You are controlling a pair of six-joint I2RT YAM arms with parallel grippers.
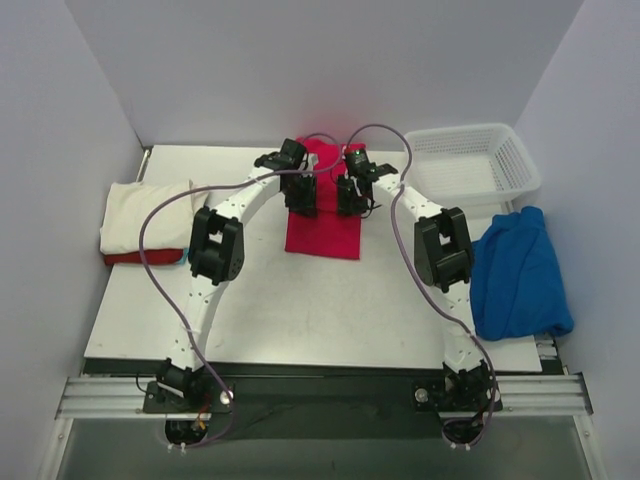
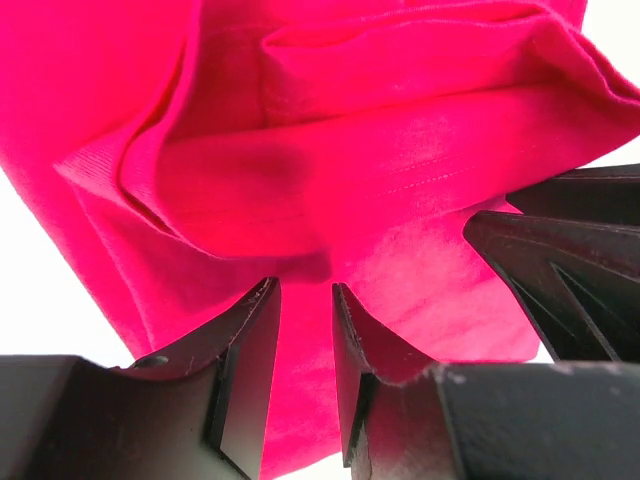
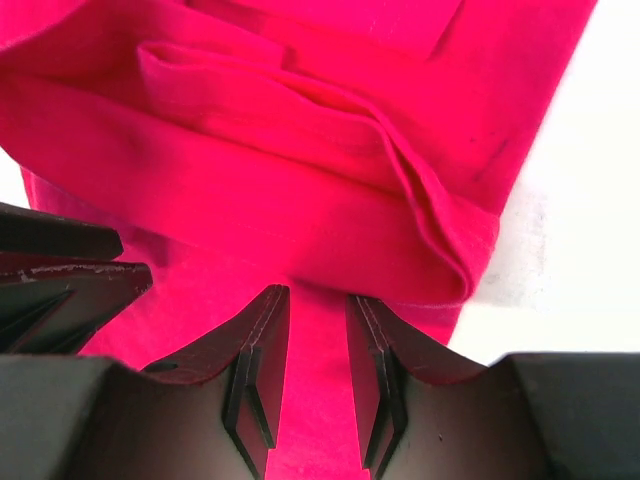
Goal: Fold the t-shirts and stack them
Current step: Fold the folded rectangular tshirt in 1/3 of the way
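Two claws on the red shirt (image 1: 322,232) at the bench's (image 1: 300,320) far middle.
Overhead: cream shirt (image 1: 145,218) left edge, blue shirt (image 1: 520,272) right edge. Left wrist: left claw (image 2: 305,300) slightly open at a red fold. Right wrist: right claw (image 3: 317,305) likewise slightly open at red cloth.

Top external: fixed high above and behind the arm bases, facing down and forward over the whole counter (image 1: 300,320); far away.
Left wrist: sits just behind the left pincer (image 2: 305,300), facing along its fingers; very near the red t-shirt (image 2: 330,150).
Right wrist: sits just behind the right pincer (image 3: 318,305), facing the same cloth; very near.
Shared part: all three views show the red t-shirt; each wrist view catches the other pincer at its edge.
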